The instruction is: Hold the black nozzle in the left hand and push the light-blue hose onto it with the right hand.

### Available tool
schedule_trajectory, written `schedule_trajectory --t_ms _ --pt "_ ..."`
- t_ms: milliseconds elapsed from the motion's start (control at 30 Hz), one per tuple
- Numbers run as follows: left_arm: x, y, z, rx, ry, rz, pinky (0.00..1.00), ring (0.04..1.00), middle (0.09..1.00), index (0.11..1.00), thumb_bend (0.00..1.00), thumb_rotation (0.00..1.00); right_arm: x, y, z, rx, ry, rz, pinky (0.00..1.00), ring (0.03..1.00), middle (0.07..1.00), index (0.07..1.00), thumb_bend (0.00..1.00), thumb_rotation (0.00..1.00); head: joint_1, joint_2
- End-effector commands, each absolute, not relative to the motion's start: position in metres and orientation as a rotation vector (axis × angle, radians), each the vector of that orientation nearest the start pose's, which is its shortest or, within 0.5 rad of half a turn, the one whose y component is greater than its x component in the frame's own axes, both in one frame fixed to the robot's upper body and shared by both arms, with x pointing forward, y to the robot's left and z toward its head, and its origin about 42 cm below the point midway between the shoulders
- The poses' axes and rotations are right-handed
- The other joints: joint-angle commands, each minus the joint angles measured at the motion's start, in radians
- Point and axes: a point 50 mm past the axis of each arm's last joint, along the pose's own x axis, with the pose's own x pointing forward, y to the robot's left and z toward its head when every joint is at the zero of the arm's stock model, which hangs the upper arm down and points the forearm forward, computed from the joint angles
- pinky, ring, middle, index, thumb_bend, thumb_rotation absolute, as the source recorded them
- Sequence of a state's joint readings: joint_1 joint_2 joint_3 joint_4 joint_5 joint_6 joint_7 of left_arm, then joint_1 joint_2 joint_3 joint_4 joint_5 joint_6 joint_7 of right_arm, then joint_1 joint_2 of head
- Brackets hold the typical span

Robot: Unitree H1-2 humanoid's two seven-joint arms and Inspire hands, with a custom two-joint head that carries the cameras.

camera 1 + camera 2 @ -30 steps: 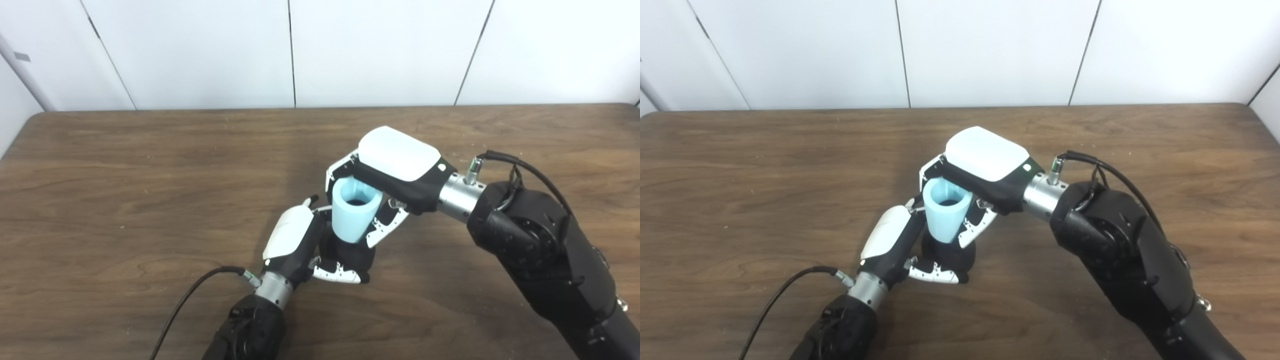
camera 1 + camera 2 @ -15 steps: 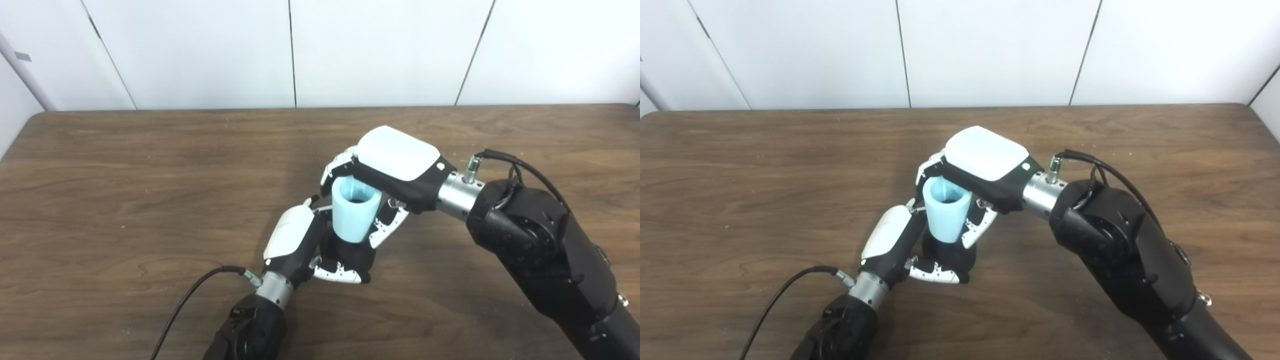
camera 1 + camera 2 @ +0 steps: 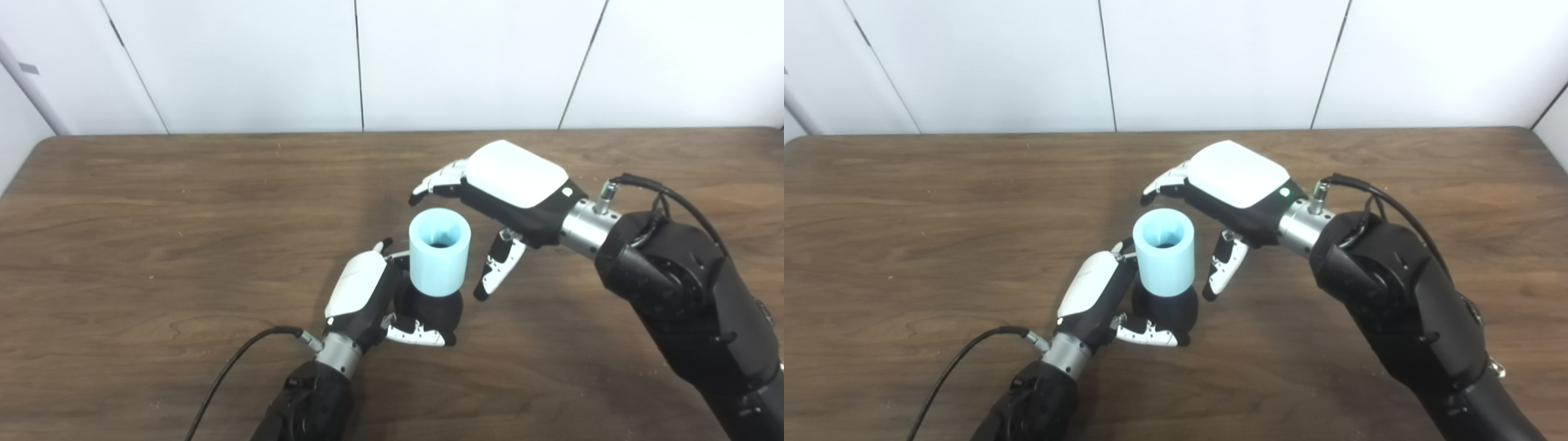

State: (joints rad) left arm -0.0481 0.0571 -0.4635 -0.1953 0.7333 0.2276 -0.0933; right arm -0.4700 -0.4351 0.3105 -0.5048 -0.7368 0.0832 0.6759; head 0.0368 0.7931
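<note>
Left eye view: from the head, looking down and forward over the worktop point(image 3: 153, 202), fairly near
Right eye view: same aim, set slightly rightward
Shared: both hands, worktop, white wall point(image 3: 1213, 61) beyond the hands

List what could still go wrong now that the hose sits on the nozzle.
1. The light-blue hose stands upright on the black nozzle unheld; if it is only loosely seated, it may tip.
2. The open right hand hangs close beside the hose, so its fingers could knock it while withdrawing.
</note>
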Motion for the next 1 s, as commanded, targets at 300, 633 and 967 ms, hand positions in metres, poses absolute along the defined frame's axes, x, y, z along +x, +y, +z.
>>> schedule_trajectory --t_ms 300,633,967 --pt "0.26 0.109 0.108 0.818 0.018 -0.447 1.0 0.689 0.482 0.501 0.52 0.0 0.31 -0.19 0.369 -1.365 -0.73 0.487 0.74 0.81 0.805 0.761 1.0 0.16 0.008 0.0" --pt "0.26 0.113 0.108 0.813 0.029 -0.437 1.0 0.685 0.482 0.501 0.52 0.0 0.291 -0.215 0.386 -1.386 -0.729 0.46 0.73 0.822 0.823 0.773 0.82 0.18 0.009 0.001" --pt "0.26 0.114 0.107 0.815 0.034 -0.438 1.0 0.691 0.482 0.501 0.52 0.0 0.276 -0.216 0.374 -1.347 -0.7 0.608 0.85 0.939 0.939 0.878 0.69 0.97 0.012 0.001"
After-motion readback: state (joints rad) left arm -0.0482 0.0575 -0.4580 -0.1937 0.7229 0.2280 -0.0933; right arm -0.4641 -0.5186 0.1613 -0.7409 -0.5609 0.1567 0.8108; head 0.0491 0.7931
